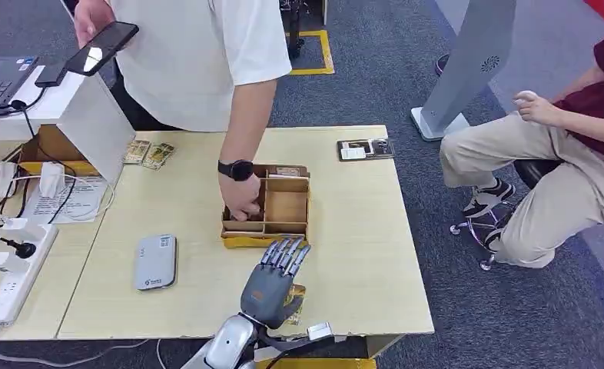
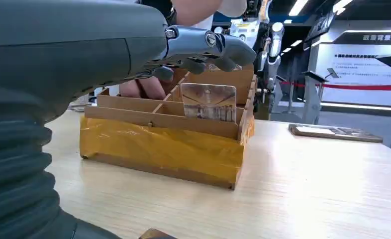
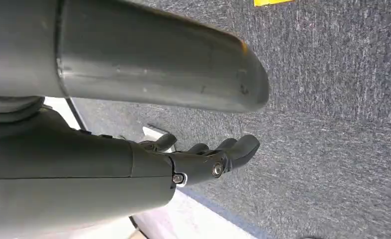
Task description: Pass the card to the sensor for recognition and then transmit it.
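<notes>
While a standing person's hand (image 1: 241, 204) reaches into the left compartments of the wooden divided box (image 1: 287, 206), the robot's left hand (image 1: 274, 283) lies over the near table edge with its fingers (image 1: 286, 254) stretched toward the box's yellow-taped front wall.

Item, left hand: fingers extended and slightly apart in the head view; in the left wrist view the fingers (image 2: 203, 45) curl above the box rim. Whether the thumb and fingers pinch anything cannot be told.

Item, card (image 2: 208, 102): a pale printed card standing upright at the box's near wall, just below the left hand's fingertips; contact with the hand is unclear.

Item, sensor (image 1: 156, 262): a grey flat reader lying on the table (image 1: 360, 254), left of the left hand and well apart from the box.

Item, right hand (image 3: 211, 157): hanging above grey carpet, fingers open and slightly bent with nothing in them.

Item, surroundings: two cards (image 1: 150, 154) at the table's far side; a dark tray (image 1: 366, 148) at the far right corner; a white power strip (image 1: 14, 273) with plugs at the left; a phone (image 1: 101, 48) in the person's other hand; a seated person (image 1: 560, 154) at the right.
</notes>
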{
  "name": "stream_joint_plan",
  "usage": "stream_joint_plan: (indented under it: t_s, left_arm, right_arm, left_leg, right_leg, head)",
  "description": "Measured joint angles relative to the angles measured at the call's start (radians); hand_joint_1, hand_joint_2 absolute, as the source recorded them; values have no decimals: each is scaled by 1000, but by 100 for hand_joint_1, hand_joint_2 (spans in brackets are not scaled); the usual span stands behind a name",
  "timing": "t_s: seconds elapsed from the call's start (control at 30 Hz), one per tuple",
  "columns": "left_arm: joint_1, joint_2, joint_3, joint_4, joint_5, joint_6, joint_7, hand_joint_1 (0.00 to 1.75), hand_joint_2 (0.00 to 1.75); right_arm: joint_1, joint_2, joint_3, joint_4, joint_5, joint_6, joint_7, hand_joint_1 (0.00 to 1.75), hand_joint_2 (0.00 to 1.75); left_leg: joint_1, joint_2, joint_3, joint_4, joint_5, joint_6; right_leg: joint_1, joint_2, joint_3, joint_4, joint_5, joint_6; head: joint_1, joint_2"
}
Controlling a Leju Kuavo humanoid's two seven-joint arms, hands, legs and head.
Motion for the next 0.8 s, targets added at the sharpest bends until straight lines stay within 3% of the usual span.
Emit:
stream_joint_plan:
  t_s: [0.8]
  left_arm:
    - [1, 2, 0, 5, 5, 0, 2, 0, 175]
  right_arm:
    - [1, -1, 0, 0, 0, 0, 0, 0, 0]
  left_leg:
    - [0, 0, 0, 0, 0, 0]
  right_leg:
    - [0, 0, 0, 0, 0, 0]
  head:
    - [0, 0]
